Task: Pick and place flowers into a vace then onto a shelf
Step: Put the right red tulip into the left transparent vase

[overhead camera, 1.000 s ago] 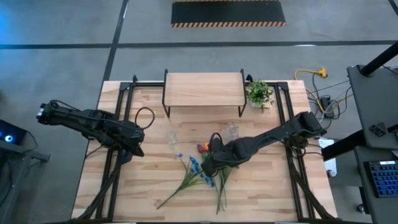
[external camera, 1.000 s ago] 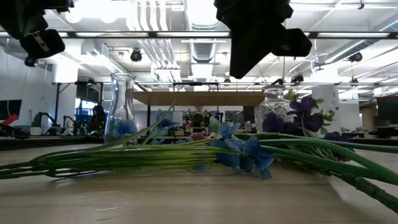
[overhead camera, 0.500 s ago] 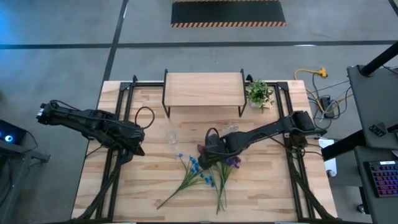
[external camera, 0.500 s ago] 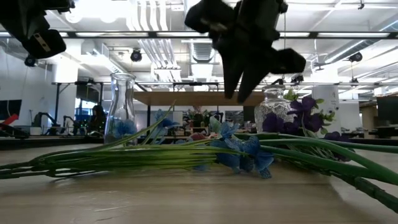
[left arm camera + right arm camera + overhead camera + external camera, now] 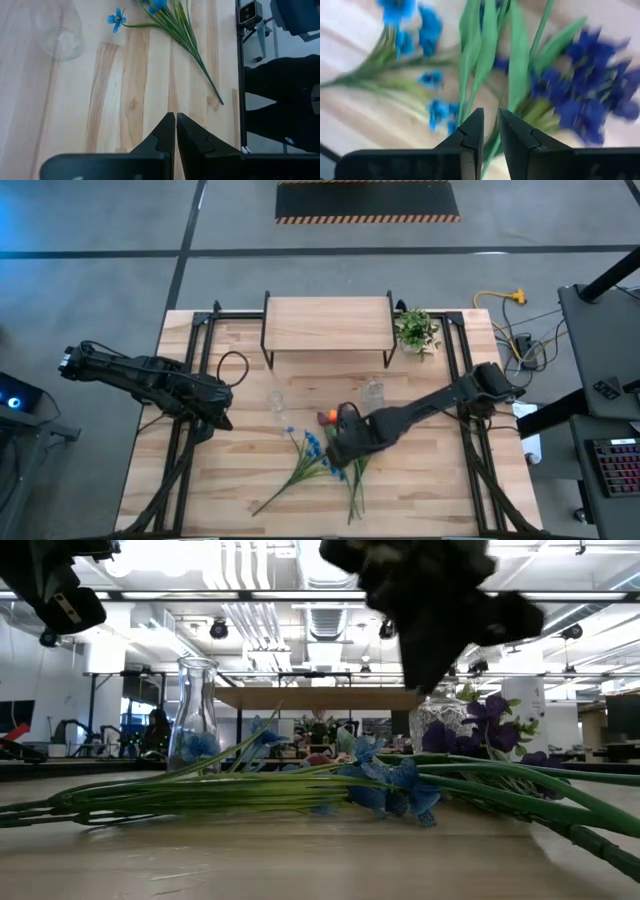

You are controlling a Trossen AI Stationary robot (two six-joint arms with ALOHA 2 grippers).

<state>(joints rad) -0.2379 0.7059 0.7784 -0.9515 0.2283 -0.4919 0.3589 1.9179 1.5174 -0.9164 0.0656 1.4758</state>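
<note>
The flowers lie on the table near its front middle: a blue spray (image 5: 315,445) (image 5: 385,785) (image 5: 432,30), a purple bunch (image 5: 490,720) (image 5: 590,90) and an orange bud (image 5: 327,417), with long green stems (image 5: 290,485) flat on the wood. My right gripper (image 5: 340,450) (image 5: 491,117) hovers above them, fingers a narrow gap apart, touching nothing. A clear glass vase (image 5: 277,398) (image 5: 197,715) stands upright left of the flowers. My left gripper (image 5: 222,420) (image 5: 175,120) waits shut over the table's left part. The shelf (image 5: 327,323) stands at the far edge.
A second, cut-glass vase (image 5: 373,392) (image 5: 437,720) stands behind the flowers, right of the first. A small potted plant (image 5: 416,330) sits right of the shelf. Black frame rails (image 5: 190,380) run along both sides of the table. Bare wood lies at the near left (image 5: 200,490).
My right gripper has swung toward the far edge and then back toward the near edge over the flowers, turning as it went and staying above them. The flowers lie as before.
</note>
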